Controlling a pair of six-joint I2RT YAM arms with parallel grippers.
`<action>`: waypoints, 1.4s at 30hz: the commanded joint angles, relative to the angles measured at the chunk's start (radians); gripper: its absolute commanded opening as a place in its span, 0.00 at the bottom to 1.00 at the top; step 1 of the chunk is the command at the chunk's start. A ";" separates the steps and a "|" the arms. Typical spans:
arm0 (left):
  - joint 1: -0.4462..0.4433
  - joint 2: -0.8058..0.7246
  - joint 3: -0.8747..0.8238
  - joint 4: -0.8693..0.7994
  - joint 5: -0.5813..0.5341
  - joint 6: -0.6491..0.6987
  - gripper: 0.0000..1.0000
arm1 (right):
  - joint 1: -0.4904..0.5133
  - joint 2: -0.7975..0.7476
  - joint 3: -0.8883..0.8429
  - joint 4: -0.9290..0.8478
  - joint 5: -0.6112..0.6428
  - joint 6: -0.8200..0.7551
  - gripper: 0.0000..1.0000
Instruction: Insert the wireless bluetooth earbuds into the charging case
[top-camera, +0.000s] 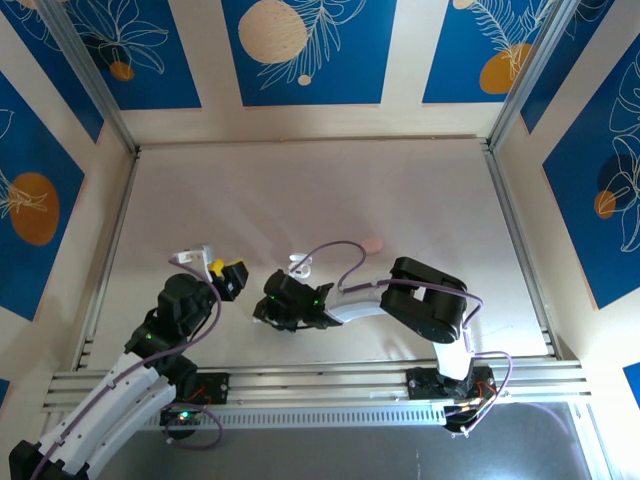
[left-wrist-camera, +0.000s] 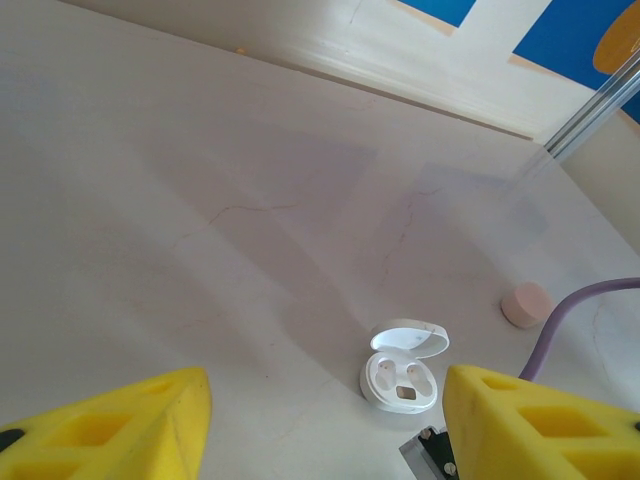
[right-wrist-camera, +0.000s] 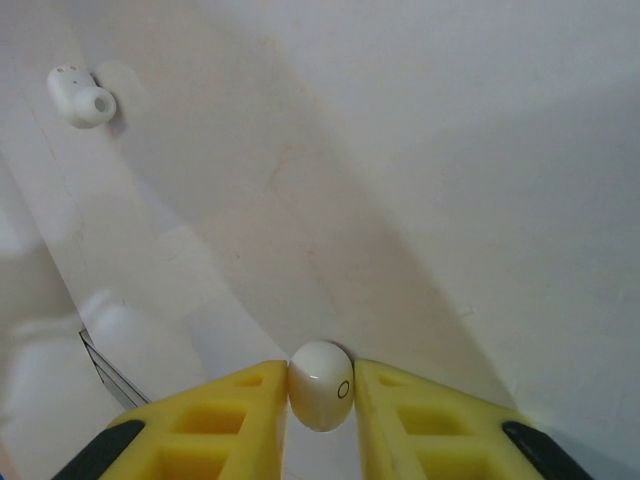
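My right gripper (right-wrist-camera: 320, 385) is shut on a white earbud (right-wrist-camera: 320, 402), its yellow fingers pressed against both sides just above the table. A second white earbud (right-wrist-camera: 80, 97) lies loose on the table, far ahead to the left. The white charging case (left-wrist-camera: 398, 381) stands open, lid up, with both wells looking empty. It sits ahead of my open left gripper (left-wrist-camera: 325, 405), which has nothing between its fingers. From above, the case (top-camera: 300, 265) lies just beyond the right gripper (top-camera: 268, 308) and to the right of the left gripper (top-camera: 228, 276).
A closed pale pink case (left-wrist-camera: 526, 303) rests further back right, also visible from above (top-camera: 372, 244). The right arm's purple cable (left-wrist-camera: 562, 318) arcs near it. Metal rails (top-camera: 300, 385) run along the table's near edge, and walls bound the other sides.
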 joint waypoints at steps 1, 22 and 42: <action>0.012 -0.010 -0.011 0.009 0.005 0.012 0.62 | -0.006 0.048 0.010 -0.035 0.003 0.006 0.21; 0.013 -0.026 -0.016 0.006 0.004 0.013 0.62 | -0.009 -0.069 0.218 -0.500 0.064 -0.272 0.15; 0.014 -0.037 -0.026 0.011 -0.010 0.016 0.62 | -0.021 -0.154 0.452 -1.253 0.377 -0.552 0.15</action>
